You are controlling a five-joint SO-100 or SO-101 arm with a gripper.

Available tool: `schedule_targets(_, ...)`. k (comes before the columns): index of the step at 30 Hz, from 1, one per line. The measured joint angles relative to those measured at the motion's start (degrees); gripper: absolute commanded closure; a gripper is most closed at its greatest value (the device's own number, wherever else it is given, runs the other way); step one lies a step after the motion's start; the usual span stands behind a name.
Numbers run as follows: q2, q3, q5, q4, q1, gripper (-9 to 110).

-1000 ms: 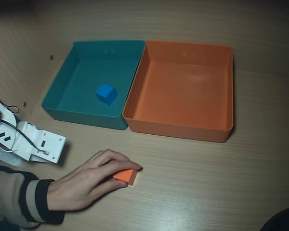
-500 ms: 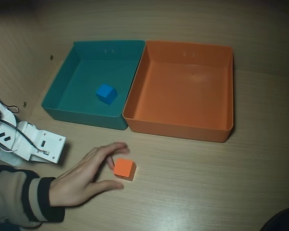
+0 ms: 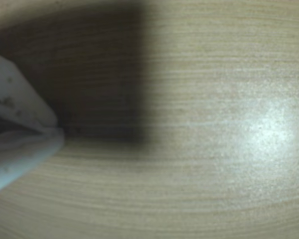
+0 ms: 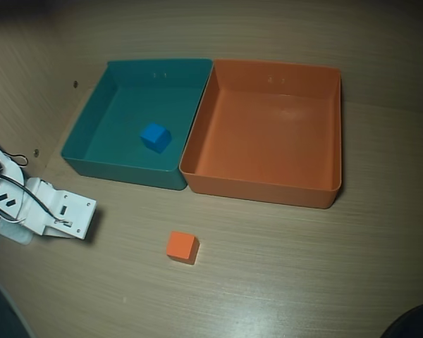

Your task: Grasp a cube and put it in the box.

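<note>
1. Cube (image 4: 182, 247) sat alone on the tabletop (image 4: 289, 267), near the front wall of the orange box (image 4: 261, 190), not touching it
2. Box was empty; teal box (image 4: 120, 169) beside it held a blue cube (image 4: 155, 136)
3. Claw (image 3: 57, 133) parked at the left in the overhead view, jaws seemingly together, gripping nothing
4. Cube judged light, stiff, matte; take it across two opposite flat faces

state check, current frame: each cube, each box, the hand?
orange cube: loose on the table, outside both boxes
orange box: empty
blue cube: resting inside the teal box
teal box: holds only the blue cube
hand: low over bare table, fingers together, holding nothing
</note>
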Motion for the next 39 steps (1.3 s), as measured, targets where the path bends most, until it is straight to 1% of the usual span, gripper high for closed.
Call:
schedule_targets(14,0.0,0.0,0.0,0.0,0.0,107)
schedule_targets(18,0.0,-2.3,0.0,0.3,0.2,107)
schedule_targets(21,-1.1,-7.2,0.0,1.0,0.4,107)
schedule_targets(28,-8.8,-25.1,0.0,1.0,-0.3,107)
schedule_targets(33,-18.3,-34.6,0.0,1.0,-0.3,107)
schedule_targets(39,-34.4,-45.6,0.0,1.0,-0.3,106)
